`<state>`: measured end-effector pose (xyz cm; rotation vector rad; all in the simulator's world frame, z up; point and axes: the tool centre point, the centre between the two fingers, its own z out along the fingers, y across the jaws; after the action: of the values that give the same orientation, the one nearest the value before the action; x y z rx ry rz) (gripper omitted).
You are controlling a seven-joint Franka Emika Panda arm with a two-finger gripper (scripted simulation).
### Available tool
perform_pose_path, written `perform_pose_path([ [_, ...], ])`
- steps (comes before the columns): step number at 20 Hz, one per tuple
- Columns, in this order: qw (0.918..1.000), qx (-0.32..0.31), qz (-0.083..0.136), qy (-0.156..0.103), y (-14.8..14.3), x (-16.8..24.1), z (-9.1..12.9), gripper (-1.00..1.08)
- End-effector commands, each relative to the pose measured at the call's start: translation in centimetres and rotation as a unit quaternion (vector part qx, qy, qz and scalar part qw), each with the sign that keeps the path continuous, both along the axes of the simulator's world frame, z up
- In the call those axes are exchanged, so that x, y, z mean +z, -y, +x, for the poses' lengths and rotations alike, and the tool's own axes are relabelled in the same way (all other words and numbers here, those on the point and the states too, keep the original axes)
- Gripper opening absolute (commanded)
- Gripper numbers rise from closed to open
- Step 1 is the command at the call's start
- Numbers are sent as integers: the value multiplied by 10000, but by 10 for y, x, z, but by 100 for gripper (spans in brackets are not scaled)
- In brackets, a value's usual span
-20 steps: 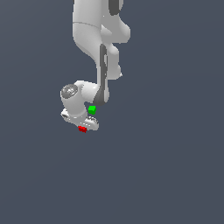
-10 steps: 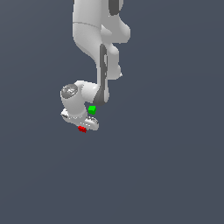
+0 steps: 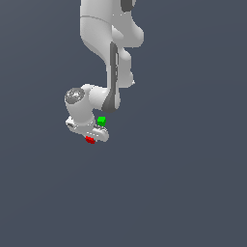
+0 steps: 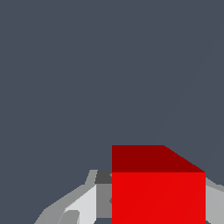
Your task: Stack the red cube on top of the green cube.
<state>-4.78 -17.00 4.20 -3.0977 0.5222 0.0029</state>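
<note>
Right up close on the wrist view, the red cube (image 4: 158, 192) is filling the space between the fingers (image 4: 83, 205), which are sitting narrowed against its sides, gripping it. Out in the exterior view, the gripper (image 3: 91, 136) is carrying the red cube (image 3: 89, 140) low, with the green cube (image 3: 101, 121) just beyond, partly tucked behind the hand.

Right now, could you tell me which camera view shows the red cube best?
The wrist view: the red cube fills a large part of the frame, two faces visible, with end effector fingers on either side. The exterior view shows the cube only as a tiny red patch at the end effector, near the green cube.
</note>
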Motion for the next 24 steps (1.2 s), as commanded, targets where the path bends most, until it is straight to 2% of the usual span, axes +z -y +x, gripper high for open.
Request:
perform_pose_path([
  [1,10000,0,-2,9,0,15,0,-100],
  [11,10000,0,-2,9,0,72,0,-100],
  [18,10000,0,-4,13,0,76,0,-100],
  [24,10000,0,-4,13,-3,72,-10,-100],
])
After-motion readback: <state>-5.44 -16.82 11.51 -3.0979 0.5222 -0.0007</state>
